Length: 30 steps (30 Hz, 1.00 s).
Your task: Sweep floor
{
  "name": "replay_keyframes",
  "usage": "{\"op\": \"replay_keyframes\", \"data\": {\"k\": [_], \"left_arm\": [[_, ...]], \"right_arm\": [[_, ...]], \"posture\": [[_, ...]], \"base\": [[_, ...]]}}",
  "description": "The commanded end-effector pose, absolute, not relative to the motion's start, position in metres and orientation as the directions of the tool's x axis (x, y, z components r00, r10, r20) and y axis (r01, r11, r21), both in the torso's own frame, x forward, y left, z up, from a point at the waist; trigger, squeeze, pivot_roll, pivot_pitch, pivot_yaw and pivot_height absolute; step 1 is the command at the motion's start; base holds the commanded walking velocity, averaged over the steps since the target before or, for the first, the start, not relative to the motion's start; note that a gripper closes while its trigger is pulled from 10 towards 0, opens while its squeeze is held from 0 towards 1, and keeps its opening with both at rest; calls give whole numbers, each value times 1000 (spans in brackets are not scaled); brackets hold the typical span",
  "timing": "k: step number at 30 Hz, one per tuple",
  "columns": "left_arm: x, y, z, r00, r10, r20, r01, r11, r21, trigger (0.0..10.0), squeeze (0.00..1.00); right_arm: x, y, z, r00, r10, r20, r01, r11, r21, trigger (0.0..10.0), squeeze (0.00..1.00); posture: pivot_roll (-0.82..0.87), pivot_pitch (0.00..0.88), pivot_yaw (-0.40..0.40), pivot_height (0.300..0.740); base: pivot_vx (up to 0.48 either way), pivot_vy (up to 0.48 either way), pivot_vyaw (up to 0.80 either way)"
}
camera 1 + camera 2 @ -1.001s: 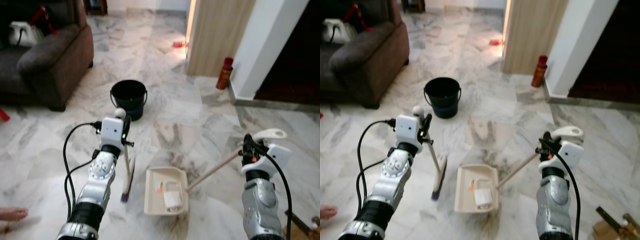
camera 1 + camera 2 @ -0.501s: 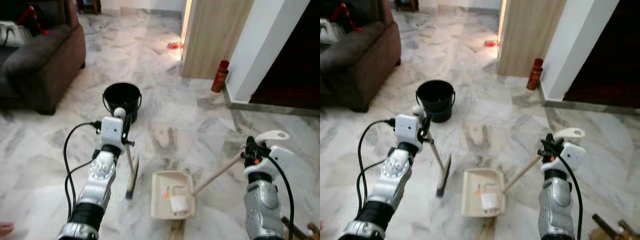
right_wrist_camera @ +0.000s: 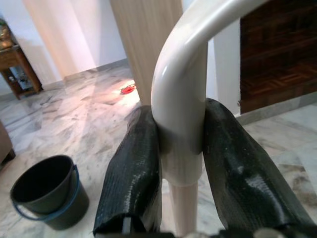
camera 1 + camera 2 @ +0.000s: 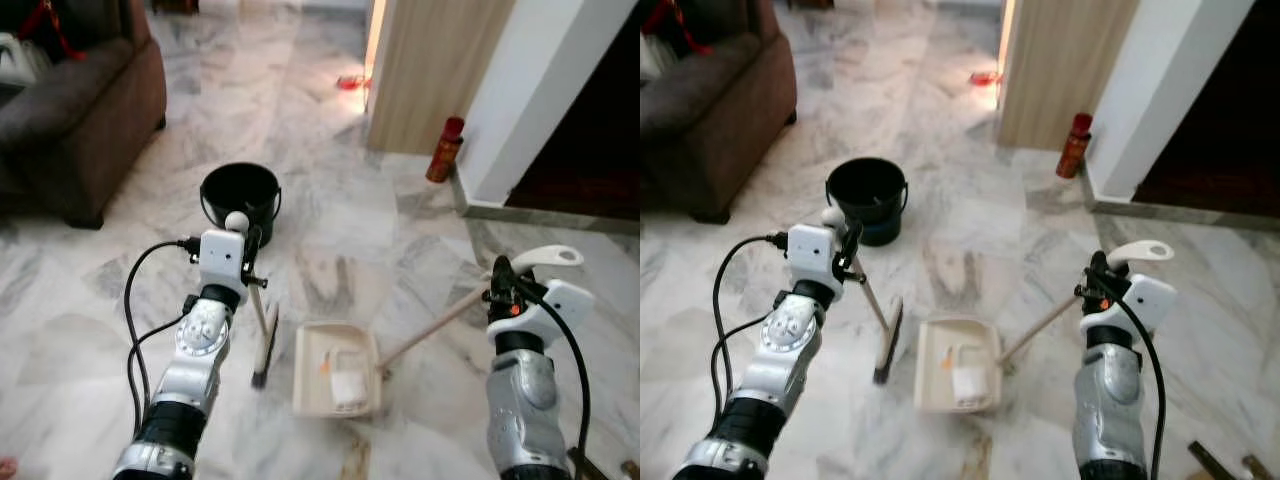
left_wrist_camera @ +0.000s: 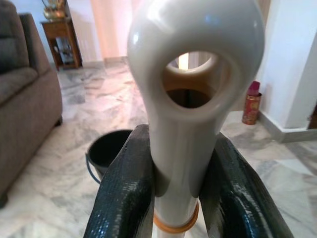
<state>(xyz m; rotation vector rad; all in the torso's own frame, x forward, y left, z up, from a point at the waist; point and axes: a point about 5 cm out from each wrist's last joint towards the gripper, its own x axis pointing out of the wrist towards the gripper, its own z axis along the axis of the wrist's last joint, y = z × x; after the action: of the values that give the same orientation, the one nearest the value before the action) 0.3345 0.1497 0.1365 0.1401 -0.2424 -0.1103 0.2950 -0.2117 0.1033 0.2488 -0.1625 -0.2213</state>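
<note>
Broom (image 4: 262, 338): a pale handle with a white looped end and an orange ring below it, ending in a narrow dark brush head; it is held tilted, with the head resting on the floor just left of the dustpan.
Left gripper (image 5: 181, 193): the black fingers (image 5: 123, 198) are clamped on both sides of the broom handle, just under the looped end.
Dustpan (image 4: 336, 368): a cream tray lying flat on the floor between the two arms; a pale slab and a small orange scrap are seen inside it. A long pale handle runs up from its right edge to the right gripper and ends in a white curved grip.
Right gripper (image 3: 181, 163): the two fingers (image 3: 133, 168) are closed around the dustpan handle at the base of the curved grip.
Floor (image 4: 330, 240): white marble with grey veins.
Bucket (image 4: 240, 198): black, upright, on the floor beyond the broom.
Sofa (image 4: 70, 110): brown, at the far left.
Can (image 4: 444, 150): red, standing at the foot of the white wall, beside a wooden panel (image 4: 435, 70).
</note>
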Motion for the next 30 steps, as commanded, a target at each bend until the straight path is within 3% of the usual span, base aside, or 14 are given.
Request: {"op": "replay_keyframes", "data": {"k": [1, 11, 26, 30], "left_arm": [[336, 145, 146, 954, -138, 265, 98, 983, 158, 10000, 0], [336, 144, 145, 955, -137, 264, 98, 983, 155, 10000, 0], [335, 143, 144, 954, -141, 264, 102, 983, 153, 10000, 0], [335, 143, 144, 954, -141, 264, 103, 983, 154, 10000, 0]], "right_arm": [[294, -218, 111, 953, -252, 168, 202, 942, 269, 10000, 0], [292, -217, 109, 956, -250, 155, 206, 946, 251, 10000, 0], [294, -215, 106, 959, -254, 127, 209, 934, 290, 10000, 0], [294, -215, 105, 960, -252, 122, 208, 934, 291, 10000, 0]], "posture": [[49, 123, -40, 740], [47, 116, -44, 740], [47, 87, -43, 740], [46, 81, -41, 740]], "base": [[300, 0, 0], [296, 0, 332], [297, 0, 0], [296, 0, -758]]}}
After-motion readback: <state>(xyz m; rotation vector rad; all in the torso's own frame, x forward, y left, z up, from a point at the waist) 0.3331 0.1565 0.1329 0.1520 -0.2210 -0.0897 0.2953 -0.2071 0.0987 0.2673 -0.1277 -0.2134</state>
